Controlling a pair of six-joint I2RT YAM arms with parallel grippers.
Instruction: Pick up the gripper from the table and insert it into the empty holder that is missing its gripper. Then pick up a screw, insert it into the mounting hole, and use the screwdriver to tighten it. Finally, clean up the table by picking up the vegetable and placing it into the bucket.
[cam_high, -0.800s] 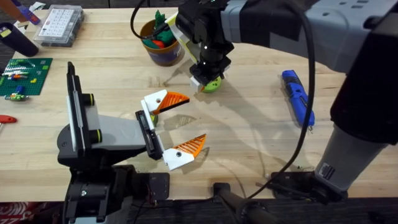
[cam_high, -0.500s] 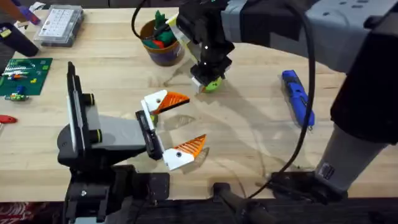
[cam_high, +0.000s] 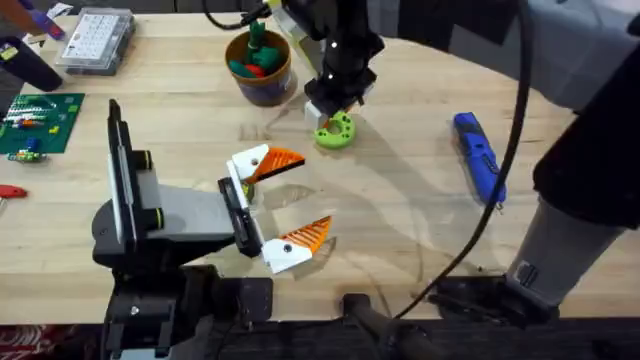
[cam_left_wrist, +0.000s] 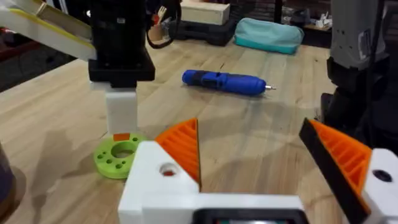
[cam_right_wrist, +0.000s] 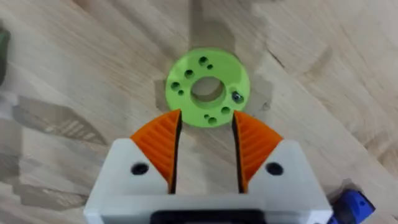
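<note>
The screwdriver (cam_high: 480, 157) lies flat on the table (cam_high: 400, 220), well apart from both claws, off to the right of the lime-green disc (cam_high: 334, 131). In the left wrist view its short metal tip (cam_left_wrist: 271, 88) points away from the disc. It looks stiff, smooth and probably light for its length; being round, it may roll if nudged, so the best hold is likely across the thick middle of the barrel, with the pads square to its long axis, not near the tip.

The right claw (cam_right_wrist: 205, 144) hangs just over the green disc, its 2 orange pads parted a little with nothing between them, released. A small dark screw appears to sit in 1 of the disc's holes (cam_right_wrist: 236, 96), though it is too small to be sure.

The left claw (cam_high: 285, 205) is held well above the near middle of the table, spread wide and empty.

The bucket (cam_high: 259, 68) stands at the far side just beyond the disc, with green and red toy vegetables (cam_high: 254, 55) inside; a swing from the disc toward it has little clearance.

Open wood lies between the disc and the screwdriver, giving free room for a sideways reach. The left edge is crowded by a clear parts box (cam_high: 93, 40) and a green board (cam_high: 38, 121)
</note>
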